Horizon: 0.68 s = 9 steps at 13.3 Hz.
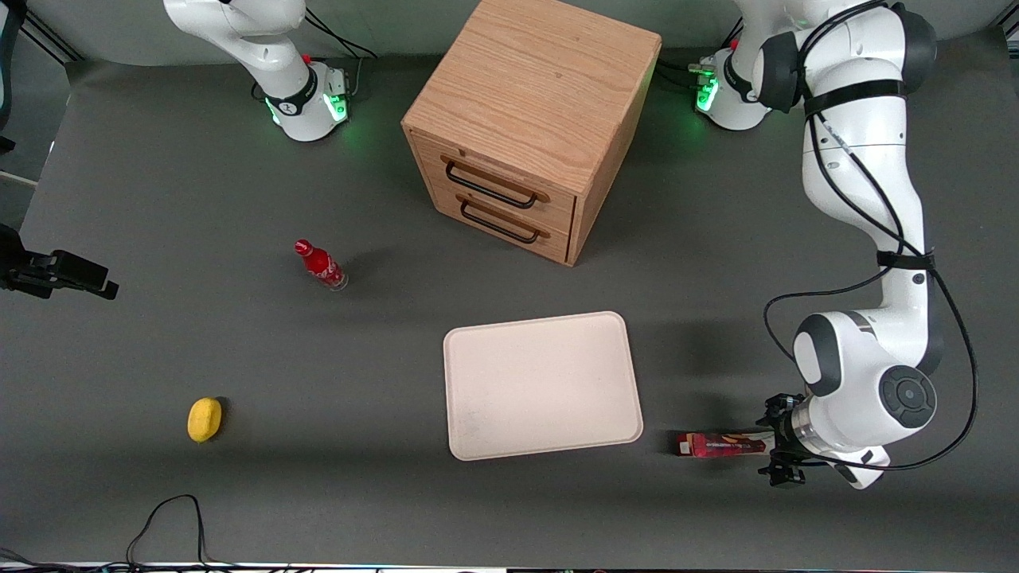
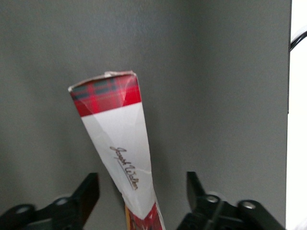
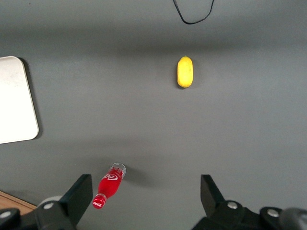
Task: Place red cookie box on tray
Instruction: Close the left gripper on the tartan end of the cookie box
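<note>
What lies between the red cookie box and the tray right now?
Only bare table in the front view: the red cookie box sits apart from the tray, with the open gripper at its end.

Even, fairly bright overhead light; the drawer cabinet (image 1: 525, 127) and tray (image 1: 541, 386) cast soft shadows on the table (image 1: 199, 199). The red cookie box (image 2: 120, 143) looks slightly blurred, perhaps out of focus.

A dark grey worktop (image 1: 159, 199) carries everything. At upper centre of the front frame stands a wooden two-drawer cabinet (image 1: 529, 119). Left of it, mid-frame, stands a small red bottle (image 1: 320, 265), and a yellow lemon (image 1: 204, 419) lies at lower left. A cream-white tray (image 1: 543, 384) lies flat at lower centre. Just right of it lies the red cookie box (image 1: 720, 445), with the end effector (image 1: 778, 451) at its right end, fingers spread either side of the carton.
</note>
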Each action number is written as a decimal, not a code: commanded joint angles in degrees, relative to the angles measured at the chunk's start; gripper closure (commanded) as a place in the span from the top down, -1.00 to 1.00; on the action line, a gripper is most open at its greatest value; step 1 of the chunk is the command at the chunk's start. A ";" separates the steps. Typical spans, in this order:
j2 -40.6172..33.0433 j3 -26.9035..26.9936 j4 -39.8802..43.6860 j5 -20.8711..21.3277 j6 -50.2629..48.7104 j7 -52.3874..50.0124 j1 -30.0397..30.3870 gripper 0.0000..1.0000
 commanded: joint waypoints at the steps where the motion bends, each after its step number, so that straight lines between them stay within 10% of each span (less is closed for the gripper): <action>1: -0.22 0.64 -1.96 -2.63 3.07 -0.02 -0.71 -0.59; 2: -0.22 0.64 -1.96 -2.55 3.08 0.24 -0.71 -1.00; 9: -6.96 1.08 -0.30 -0.09 -8.12 11.55 -0.63 -1.00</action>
